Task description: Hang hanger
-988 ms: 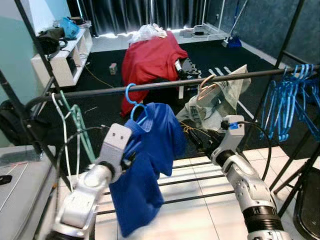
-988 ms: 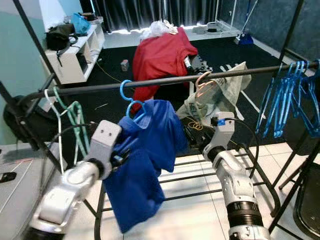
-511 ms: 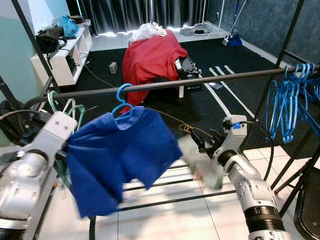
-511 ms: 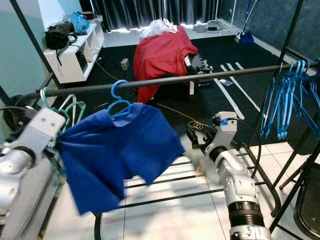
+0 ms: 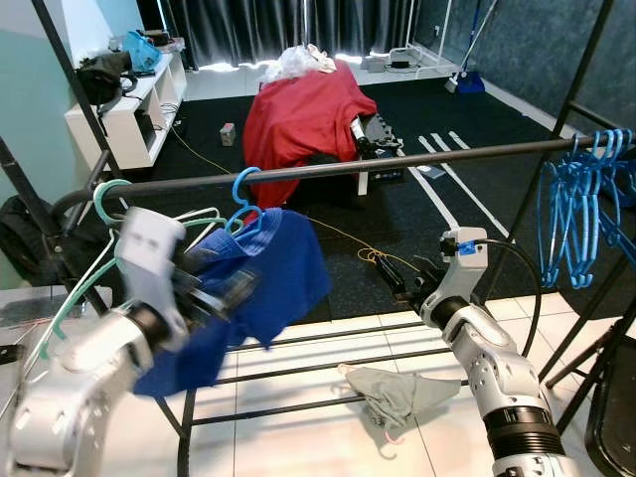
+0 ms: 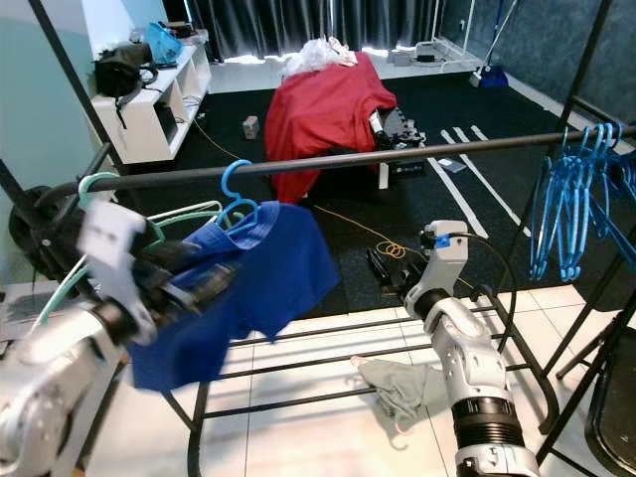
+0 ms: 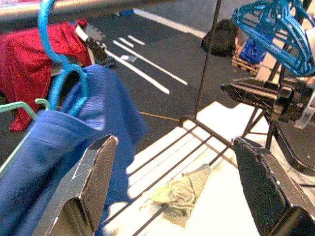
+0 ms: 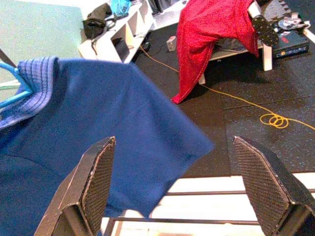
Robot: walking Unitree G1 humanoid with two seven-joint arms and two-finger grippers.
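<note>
Just beside the left gripper (image 7: 172, 187), whose fingers (image 7: 93, 182) stand wide apart with nothing between them, a blue hanger (image 5: 241, 199) hangs by its hook from the rail (image 5: 397, 164). Its hook points up; its shoulder line cannot be told under the blue shirt (image 5: 268, 283) it carries. Across the rack, the right gripper (image 8: 174, 182) faces that shirt, fingers spread and empty. Below it, a grey garment (image 5: 397, 390) lies on the tiled floor (image 5: 328, 437).

A dark rail (image 5: 397, 162) carries a blue hanger (image 5: 241, 195) with a blue shirt (image 5: 260, 283), green hangers (image 5: 104, 199) toward 9 o'clock, and blue hangers (image 5: 581, 214) toward 3 o'clock. On the white tile floor (image 5: 298, 437) at 6 o'clock lies a grey garment (image 5: 397, 393).
</note>
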